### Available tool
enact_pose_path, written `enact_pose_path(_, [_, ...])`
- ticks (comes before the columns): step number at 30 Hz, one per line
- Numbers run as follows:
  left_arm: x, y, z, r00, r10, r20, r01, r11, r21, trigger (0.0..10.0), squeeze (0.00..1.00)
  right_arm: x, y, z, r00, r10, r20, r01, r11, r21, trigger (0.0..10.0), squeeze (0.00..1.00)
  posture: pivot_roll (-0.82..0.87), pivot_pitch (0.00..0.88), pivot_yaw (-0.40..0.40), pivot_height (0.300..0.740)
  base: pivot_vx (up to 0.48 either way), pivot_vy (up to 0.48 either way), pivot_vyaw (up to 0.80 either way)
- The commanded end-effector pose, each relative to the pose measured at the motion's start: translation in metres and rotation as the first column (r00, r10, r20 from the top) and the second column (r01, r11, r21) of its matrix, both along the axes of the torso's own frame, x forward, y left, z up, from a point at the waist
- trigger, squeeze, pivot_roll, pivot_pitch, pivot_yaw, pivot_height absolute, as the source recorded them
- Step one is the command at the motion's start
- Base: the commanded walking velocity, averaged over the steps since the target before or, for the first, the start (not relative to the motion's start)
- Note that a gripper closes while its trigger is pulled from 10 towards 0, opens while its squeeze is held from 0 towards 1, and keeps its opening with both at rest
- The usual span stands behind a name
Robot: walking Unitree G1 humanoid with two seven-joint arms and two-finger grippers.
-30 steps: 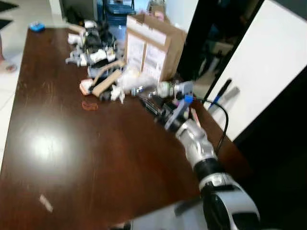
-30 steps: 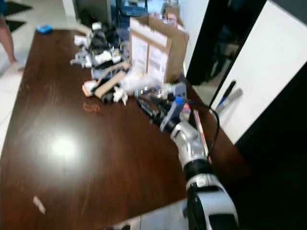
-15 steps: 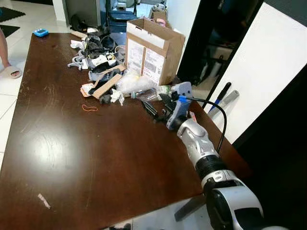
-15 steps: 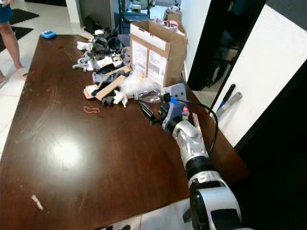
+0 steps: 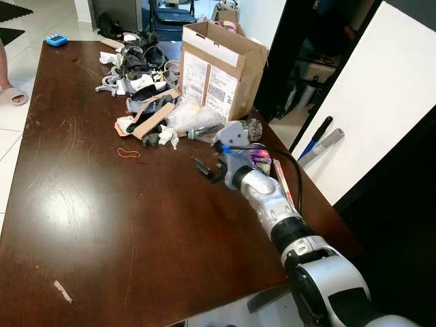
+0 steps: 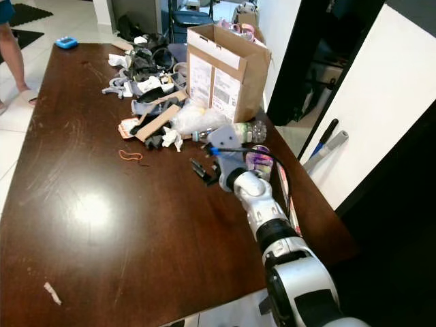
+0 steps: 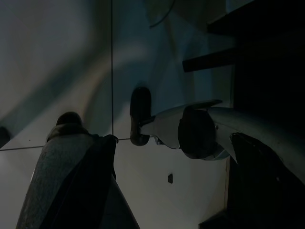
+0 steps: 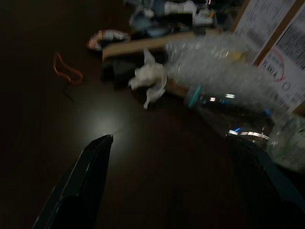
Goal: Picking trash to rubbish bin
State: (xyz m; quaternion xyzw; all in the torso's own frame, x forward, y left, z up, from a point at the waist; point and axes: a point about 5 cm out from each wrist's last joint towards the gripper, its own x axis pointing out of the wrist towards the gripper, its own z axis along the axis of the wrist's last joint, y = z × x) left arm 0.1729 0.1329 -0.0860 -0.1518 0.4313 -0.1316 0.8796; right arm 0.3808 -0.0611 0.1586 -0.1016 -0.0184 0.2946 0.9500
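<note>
Rubbish lies heaped at the far end of the brown tabletop (image 5: 102,225), from the eye views: grey straps and scraps at 11 o'clock, a strip of cardboard (image 5: 152,120), a white crumpled tissue (image 5: 165,136), a clear bubble-wrap bag (image 5: 193,117) and a clear plastic bottle (image 6: 240,131) lying on its side at the foot of an open cardboard box (image 5: 219,68). An orange rubber band (image 5: 127,152) sits apart at 9 o'clock from the heap's near edge. The right claw (image 5: 206,168) hangs low over the wood just short of the bottle, its black fingers (image 5: 200,165) spread. A purple-and-white packet (image 6: 259,159) lies beside the forearm. No rubbish bin can be made out; the box is the nearest open container.

From the right wrist view, the claw is wide, with one finger (image 8: 81,181) at 7 o'clock and the other at 5 o'clock, and nothing between them. Tissue (image 8: 149,82) and bottle (image 8: 238,121) lie ahead, from 12 to 2 o'clock. To grip well, I judge the claw should advance and swing toward the bottle's body, straddling it across its width, since a round bottle may roll if nudged from one side.

From the left wrist view, all is dim: floor tiles and the robot's own foot, with the left claw (image 7: 71,176) hanging idle; I cannot tell its state.
</note>
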Motion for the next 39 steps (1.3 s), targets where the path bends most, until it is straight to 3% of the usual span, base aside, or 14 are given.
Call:
enact_pose_path(1, [-0.017, -0.005, -0.008, 0.998, 0.004, -0.062, -0.005, 1.0, -0.014, 10.0, 0.0, -0.001, 0.003, -0.01, 0.999, -0.021, -0.04, 0.018, 0.998, -0.057, 10.0, 0.0, 0.13, 0.152, -0.141, 0.74, 0.0, 0.0, 0.0])
enact_pose_path(7, [-0.02, -0.008, -0.008, 0.998, 0.007, -0.063, -0.009, 1.0, -0.025, 10.0, 0.0, 0.001, 0.008, -0.009, 0.996, -0.067, -0.062, 0.065, 0.997, -0.045, 10.0, 0.0, 0.12, 0.164, -0.151, 0.74, 0.0, 0.0, 0.0])
enact_pose_path(10, [-0.021, -0.011, -0.009, 0.998, 0.006, -0.062, -0.008, 0.999, -0.032, 10.0, 0.0, 0.007, 0.003, -0.001, 0.989, -0.136, -0.057, 0.135, 0.991, -0.02, 10.0, 0.0, 0.12, 0.175, -0.161, 0.74, 0.0, 0.0, 0.0])
enact_pose_path(13, [-0.022, -0.013, -0.009, 0.998, 0.008, -0.062, -0.011, 0.999, -0.04, 10.0, 0.0, 0.015, -0.008, 0.012, 0.978, -0.195, -0.075, 0.202, 0.974, 0.103, 10.0, 0.0, 0.13, 0.186, -0.171, 0.74, 0.0, 0.0, 0.0])
enact_pose_path(14, [-0.022, -0.013, -0.009, 0.998, 0.008, -0.062, -0.011, 0.999, -0.04, 10.0, 0.0, 0.015, -0.008, 0.012, 0.978, -0.195, -0.075, 0.202, 0.974, 0.103, 10.0, 0.0, 0.13, 0.186, -0.171, 0.74, 0.0, 0.0, 0.0])
enact_pose_path(16, [-0.023, -0.013, -0.009, 0.998, 0.013, -0.062, -0.016, 0.999, -0.045, 10.0, 0.0, 0.02, -0.018, 0.029, 0.975, -0.207, -0.083, 0.221, 0.94, 0.261, 10.0, 0.0, 0.13, 0.193, -0.174, 0.74, 0.0, 0.0, 0.0])
enact_pose_path(18, [-0.024, -0.014, -0.009, 0.998, 0.016, -0.063, -0.019, 0.999, -0.049, 10.0, 0.0, 0.024, -0.028, 0.04, 0.971, -0.222, -0.092, 0.24, 0.905, 0.352, 10.0, 0.0, 0.13, 0.196, -0.176, 0.74, 0.0, 0.0, 0.0])
enact_pose_path(22, [-0.025, -0.014, -0.01, 0.998, 0.016, -0.063, -0.02, 0.998, -0.052, 10.0, 0.0, 0.026, -0.033, 0.039, 0.963, -0.256, -0.082, 0.268, 0.921, 0.283, 10.0, 0.0, 0.13, 0.199, -0.176, 0.74, 0.0, 0.0, 0.0])
enact_pose_path(25, [-0.026, -0.016, -0.01, 0.998, 0.006, -0.062, -0.009, 0.999, -0.054, 10.0, 0.0, 0.024, -0.031, 0.025, 0.952, -0.292, -0.096, 0.303, 0.944, 0.132, 10.0, 0.0, 0.13, 0.205, -0.179, 0.74, 0.0, 0.0, 0.0])
enact_pose_path(30, [-0.027, -0.017, -0.01, 0.998, 0.01, -0.058, -0.013, 0.999, -0.051, 10.0, 0.0, 0.023, -0.018, 0.025, 0.951, -0.286, -0.121, 0.301, 0.945, 0.131, 10.0, 0.0, 0.13, 0.22, -0.182, 0.74, 0.0, 0.0, 0.0])
enact_pose_path(35, [-0.03, -0.016, -0.011, 0.998, 0.03, -0.059, -0.033, 0.998, -0.051, 10.0, 0.0, 0.026, -0.021, 0.031, 0.944, -0.313, -0.103, 0.324, 0.939, 0.114, 10.0, 0.0, 0.14, 0.227, -0.185, 0.74, 0.0, 0.0, 0.0])
enact_pose_path(39, [-0.032, -0.016, -0.011, 0.998, 0.034, -0.061, -0.037, 0.998, -0.052, 10.0, 0.0, 0.03, -0.023, 0.051, 0.945, -0.318, -0.07, 0.325, 0.93, 0.172, 10.0, 0.0, 0.14, 0.232, -0.187, 0.74, 0.0, 0.0, 0.0])
